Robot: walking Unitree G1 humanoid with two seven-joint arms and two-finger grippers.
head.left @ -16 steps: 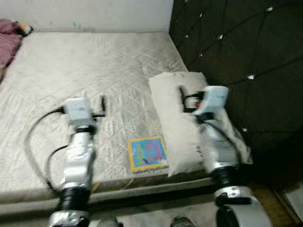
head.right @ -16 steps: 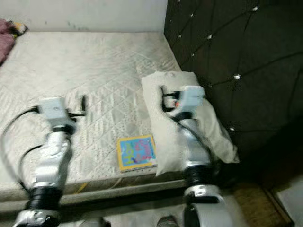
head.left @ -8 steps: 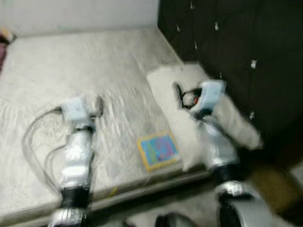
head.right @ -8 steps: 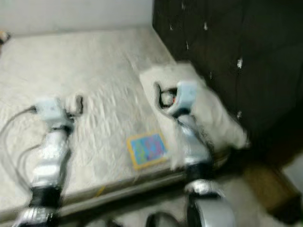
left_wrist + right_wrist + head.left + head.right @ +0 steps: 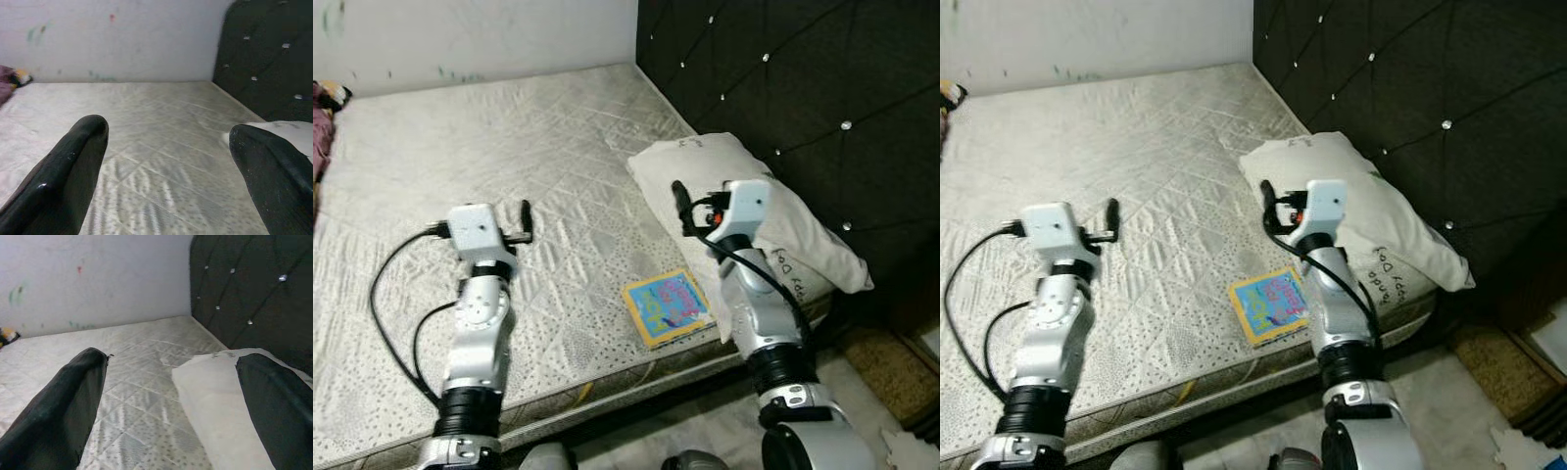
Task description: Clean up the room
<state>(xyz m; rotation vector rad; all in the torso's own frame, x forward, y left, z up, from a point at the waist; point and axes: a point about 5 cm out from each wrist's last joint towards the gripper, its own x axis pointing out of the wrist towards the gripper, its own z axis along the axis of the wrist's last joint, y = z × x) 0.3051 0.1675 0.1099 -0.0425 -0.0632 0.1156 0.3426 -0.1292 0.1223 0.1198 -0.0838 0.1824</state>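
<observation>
Left eye view: you're standing at the foot of a bare quilted mattress (image 5: 509, 127), both arms stretched out over it. Your left gripper (image 5: 166, 161) hovers above the open mattress, fingers spread wide, nothing between them. Your right gripper (image 5: 171, 396) is just as wide open and empty, poised over the near edge of the white pillow (image 5: 773, 225), which lies against the dark tufted headboard (image 5: 803, 78). A colourful book (image 5: 668, 306) lies flat near the mattress edge, between your arms and just beside the pillow. A purple cloth (image 5: 321, 137) sits at the far left corner.
</observation>
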